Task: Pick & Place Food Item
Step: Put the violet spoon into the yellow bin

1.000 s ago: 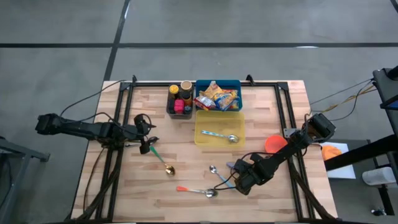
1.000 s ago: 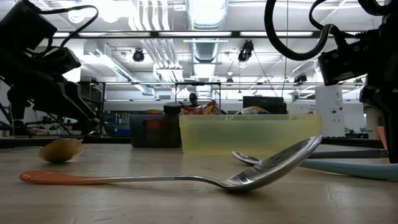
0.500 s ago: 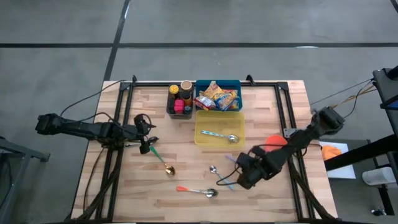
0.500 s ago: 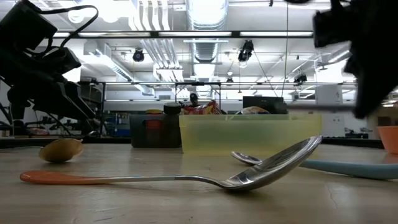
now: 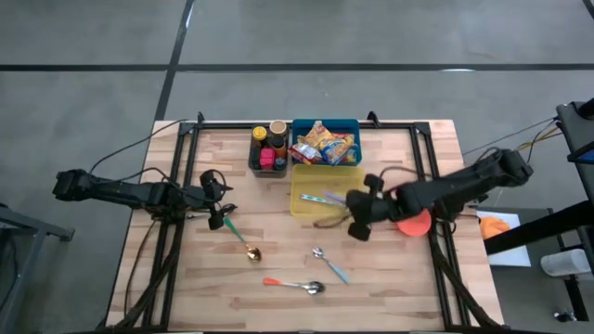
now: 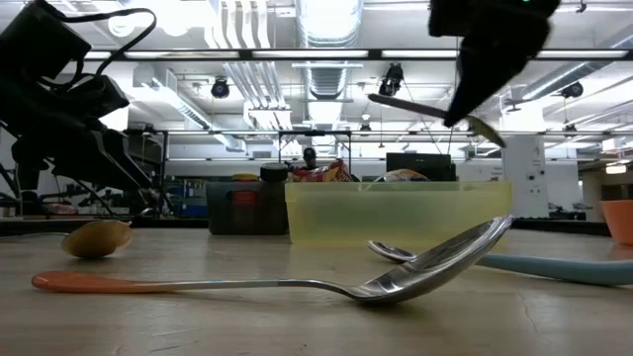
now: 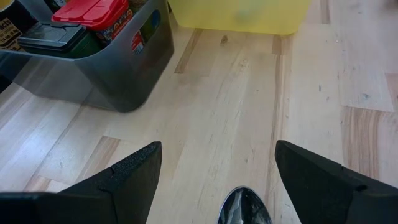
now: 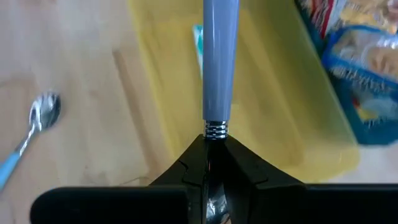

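My right gripper (image 5: pixel 347 208) (image 8: pixel 216 140) hangs over the yellow bin (image 5: pixel 304 176) and is shut on a spoon with a pale lavender handle (image 8: pixel 221 59) (image 6: pixel 420 106). A teal-handled spoon (image 8: pixel 198 43) lies in that bin. Food packets (image 5: pixel 325 144) fill the blue bin behind it. At the table's left my left gripper (image 5: pixel 216 199) (image 7: pixel 214 186) stands open and still, and a shiny spoon bowl (image 7: pixel 242 208) shows low between its fingers. Whether it touches that bowl I cannot tell. My right gripper pinches the spoon's metal neck (image 8: pixel 216 129), just behind the lavender handle, between its two fingers. The fingers slant down from the table's right. The handle sticks out past the fingertips and the bowl (image 6: pixel 487 129) trails back under the gripper. The spoon is lifted clear, nearly level, above the yellow bin.
A grey bin with jars (image 5: pixel 267 148) stands left of the blue bin. An orange bowl (image 5: pixel 415 223) sits under my right arm. A blue-handled spoon (image 5: pixel 329 263), an orange-handled spoon (image 5: pixel 292 284) and a green-handled spoon (image 5: pixel 239 239) lie on the near table.
My right gripper has risen from the near right part of the table with the lavender-handled spoon, swung toward the far edge until it is over the yellow bin, and rolled its wrist. The spoon has gone from lying on the table to hanging clear of it.
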